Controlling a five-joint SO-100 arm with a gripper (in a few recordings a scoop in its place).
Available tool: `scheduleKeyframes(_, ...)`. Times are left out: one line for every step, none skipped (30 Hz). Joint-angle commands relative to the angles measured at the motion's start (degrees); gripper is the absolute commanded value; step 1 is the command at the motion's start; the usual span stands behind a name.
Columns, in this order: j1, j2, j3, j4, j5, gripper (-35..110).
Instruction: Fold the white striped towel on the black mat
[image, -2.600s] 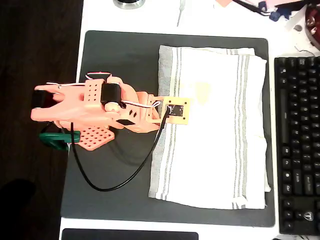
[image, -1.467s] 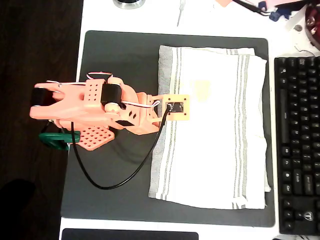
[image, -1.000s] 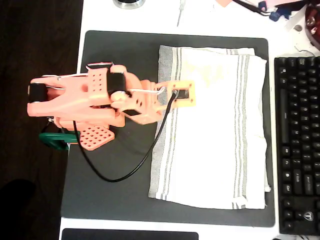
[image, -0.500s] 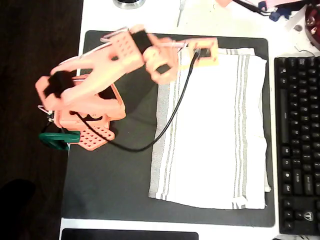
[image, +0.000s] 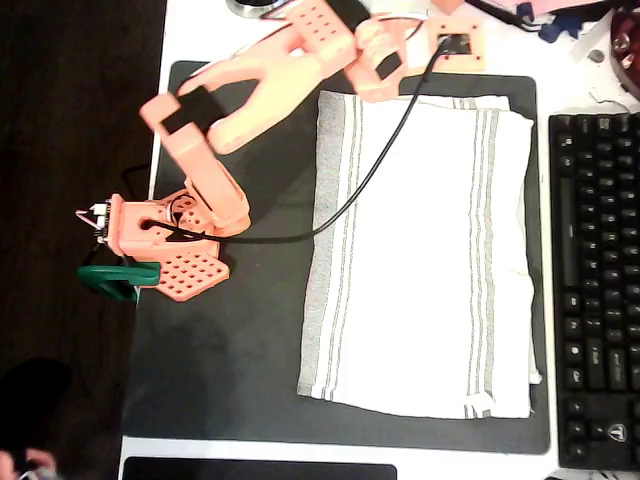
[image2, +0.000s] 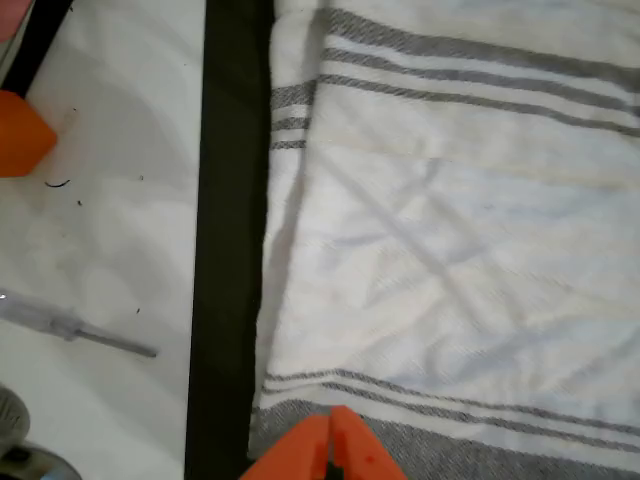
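Observation:
The white striped towel (image: 430, 250) lies spread flat on the right half of the black mat (image: 230, 350), grey-green stripes running along its left and right sides. My orange arm (image: 290, 60) reaches over the mat's far edge, its wrist above the towel's top edge. In the wrist view the towel (image2: 460, 250) lies below the camera beside a strip of the mat (image2: 230, 250). My gripper (image2: 330, 440) shows at the bottom, over the towel's striped border. Its two orange fingertips (image2: 300, 452) are pressed together with nothing between them.
A black keyboard (image: 600, 290) lies along the mat's right side. On the white table beyond the mat's far edge are a thin clear tool (image: 362, 25), a round metal object (image: 258, 8) and coloured clutter at the top right. The arm's base (image: 165, 240) stands at the mat's left edge.
The arm has swung from over the towel's left middle up to the towel's far edge and stretched out. The towel has not moved.

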Motion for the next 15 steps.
scheduleKeyframes(-1.3,-3.4,-6.2,-0.4,0.4,1)
scheduleKeyframes(-1.7,-4.7,-7.1,-0.5,0.4,2)
scheduleKeyframes(-2.0,-5.9,-8.0,-0.4,0.4,3)
scheduleKeyframes(-2.4,-7.2,-8.7,-0.4,0.4,4)
scheduleKeyframes(-2.5,-8.5,-9.6,-0.4,0.4,4)
scheduleKeyframes(-2.5,-9.8,-10.5,-0.2,0.9,5)
scheduleKeyframes(-2.5,-11.2,-11.5,-0.1,1.2,6)
scheduleKeyframes(-2.3,-12.5,-12.6,0.5,1.4,7)
scheduleKeyframes(-2.2,-13.5,-13.4,1.2,1.4,8)
scheduleKeyframes(-2.0,-14.4,-14.4,2.0,1.7,10)
scheduleKeyframes(-1.9,-15.6,-15.7,3.3,1.8,11)
scheduleKeyframes(-1.8,-16.5,-16.8,4.4,1.3,11)
scheduleKeyframes(-1.7,-17.1,-17.4,4.9,0.9,12)
scheduleKeyframes(-1.4,-17.6,-17.6,4.9,0.4,11)
scheduleKeyframes(-1.0,-17.9,-17.6,4.6,0.1,11)
